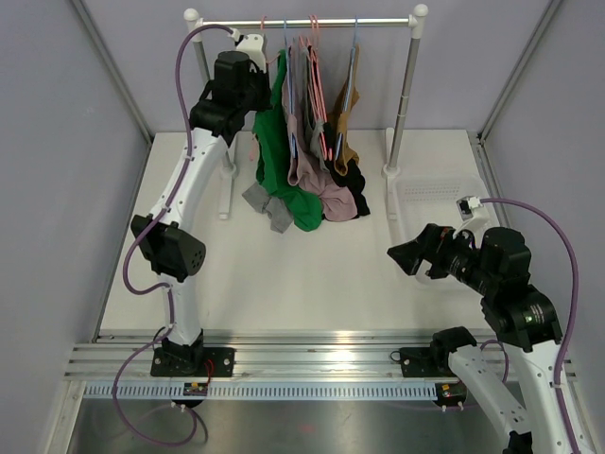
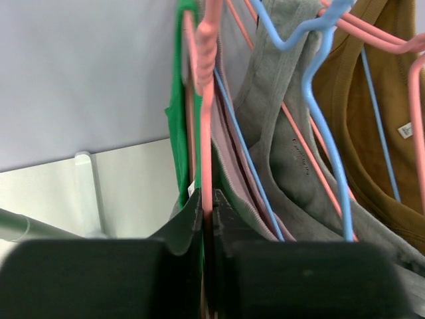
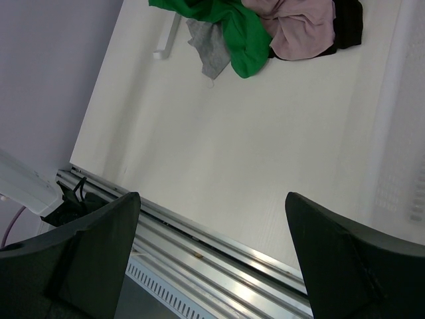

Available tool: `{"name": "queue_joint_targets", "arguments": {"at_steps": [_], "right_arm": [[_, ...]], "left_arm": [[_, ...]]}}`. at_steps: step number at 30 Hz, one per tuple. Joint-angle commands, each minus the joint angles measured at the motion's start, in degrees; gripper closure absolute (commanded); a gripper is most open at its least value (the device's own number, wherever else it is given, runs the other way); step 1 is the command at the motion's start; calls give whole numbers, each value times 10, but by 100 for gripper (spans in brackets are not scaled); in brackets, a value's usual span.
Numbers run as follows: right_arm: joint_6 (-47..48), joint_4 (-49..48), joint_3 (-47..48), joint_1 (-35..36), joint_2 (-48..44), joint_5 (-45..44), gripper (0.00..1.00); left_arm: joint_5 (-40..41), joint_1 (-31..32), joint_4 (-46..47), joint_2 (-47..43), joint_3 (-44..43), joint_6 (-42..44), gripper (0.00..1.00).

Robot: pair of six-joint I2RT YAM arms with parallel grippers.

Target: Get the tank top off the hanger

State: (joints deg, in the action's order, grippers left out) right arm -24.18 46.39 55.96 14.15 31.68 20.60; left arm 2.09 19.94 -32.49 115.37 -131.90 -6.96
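The left pincer (image 2: 207, 214) is clenched on the pink hanger (image 2: 206, 153) just under the clothes rail (image 1: 312, 23), probably to steady it; the green tank top (image 2: 178, 133) hangs against that hanger; the right pincer (image 3: 212, 199) stands released, well below the rail.

Robot test cell, grey partition walls (image 1: 57, 142), white table (image 1: 312, 284), aluminium mounting rail (image 1: 321, 357), small clothes rack (image 1: 388, 21)

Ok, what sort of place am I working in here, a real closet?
Probably a lab test cell, not a home closet: a small garment rack of tank tops on plastic hangers stands on a white table, boxed in by plain walls.
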Motion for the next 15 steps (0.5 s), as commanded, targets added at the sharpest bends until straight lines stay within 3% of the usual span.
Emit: {"name": "queue_joint_targets", "arguments": {"at_steps": [1,15], "right_arm": [[7,-17,3,3,10,13,2],[4,-29,-2,2,20,19,3]], "left_arm": [[16,4,17,-7,-36,5,100],[70,11,19,-99,-42,-9,100]]}}
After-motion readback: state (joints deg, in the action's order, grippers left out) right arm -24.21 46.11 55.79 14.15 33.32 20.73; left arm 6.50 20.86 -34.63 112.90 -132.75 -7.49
